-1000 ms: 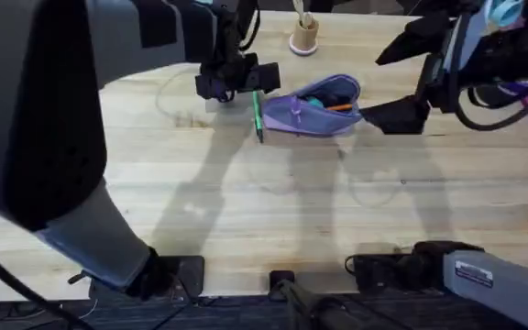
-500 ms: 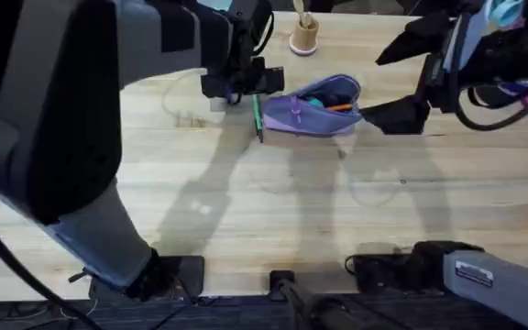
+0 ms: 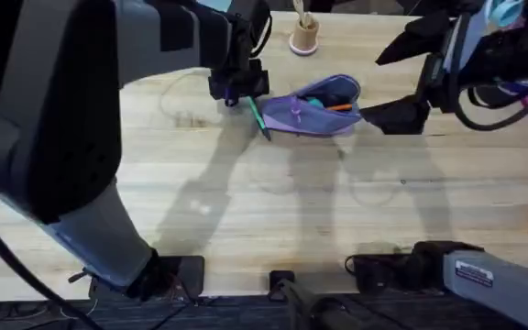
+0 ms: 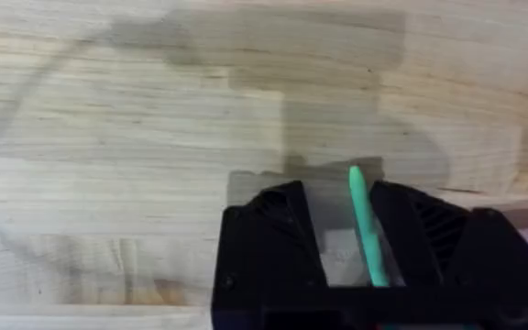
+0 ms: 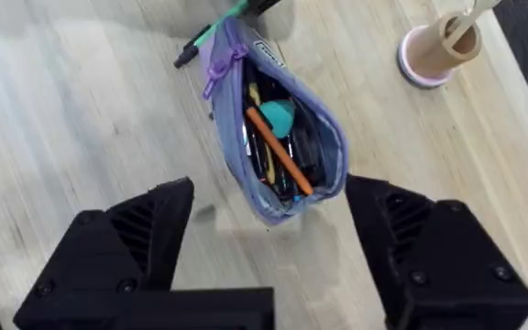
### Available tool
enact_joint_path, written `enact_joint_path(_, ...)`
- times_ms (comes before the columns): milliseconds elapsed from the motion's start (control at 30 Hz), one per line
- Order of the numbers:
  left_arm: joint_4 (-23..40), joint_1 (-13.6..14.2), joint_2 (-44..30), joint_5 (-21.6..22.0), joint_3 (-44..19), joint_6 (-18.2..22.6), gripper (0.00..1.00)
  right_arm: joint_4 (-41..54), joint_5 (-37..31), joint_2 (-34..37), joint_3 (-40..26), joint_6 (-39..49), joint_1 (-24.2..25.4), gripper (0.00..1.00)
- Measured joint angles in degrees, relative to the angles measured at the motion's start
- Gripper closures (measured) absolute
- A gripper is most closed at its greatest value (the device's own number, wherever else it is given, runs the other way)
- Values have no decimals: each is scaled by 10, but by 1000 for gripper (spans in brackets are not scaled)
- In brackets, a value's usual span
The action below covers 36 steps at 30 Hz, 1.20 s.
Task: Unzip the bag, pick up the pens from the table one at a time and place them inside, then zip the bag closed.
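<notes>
With the left end effector (image 3: 242,92) closing on the green pen (image 3: 259,118), I worry its tilt could snag the bag (image 3: 314,108) lip at 3 o'clock and slip out. Orange pen (image 5: 279,152) already inside the unzipped bag. Right end effector (image 5: 269,238) spread wide, just beside the bag. Counter (image 3: 291,211): pale planks, spool (image 3: 304,35) at 12 o'clock.

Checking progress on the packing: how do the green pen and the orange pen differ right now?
The orange pen lies inside the open lilac pouch, while the green pen is outside it, at its zipper-pull end. The green pen lies between the left hand's part-open fingers; nothing holds the orange pen, and the right hand hangs open above the pouch. Both are slim pens.
</notes>
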State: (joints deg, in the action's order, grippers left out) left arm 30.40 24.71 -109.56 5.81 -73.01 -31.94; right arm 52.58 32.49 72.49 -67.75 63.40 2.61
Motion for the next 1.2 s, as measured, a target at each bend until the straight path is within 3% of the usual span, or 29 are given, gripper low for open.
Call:
enact_joint_path(267,20,7,0,0,-5,0,504,0,0,0,0,0,0,5)
enact_joint_path(467,42,21,0,6,-9,-4,564,0,0,0,0,0,0,5)
enact_joint_path(733,41,33,0,10,-9,-24,837,0,0,0,0,0,0,5)
enact_joint_path(767,32,34,0,8,-9,-26,948,0,0,0,0,0,0,5)
enact_joint_path(1067,15,35,-1,-5,-9,-25,960,0,0,0,0,0,0,5)
enact_joint_path(1200,19,35,-1,-1,-13,-2,960,-1,2,0,0,0,0,6)
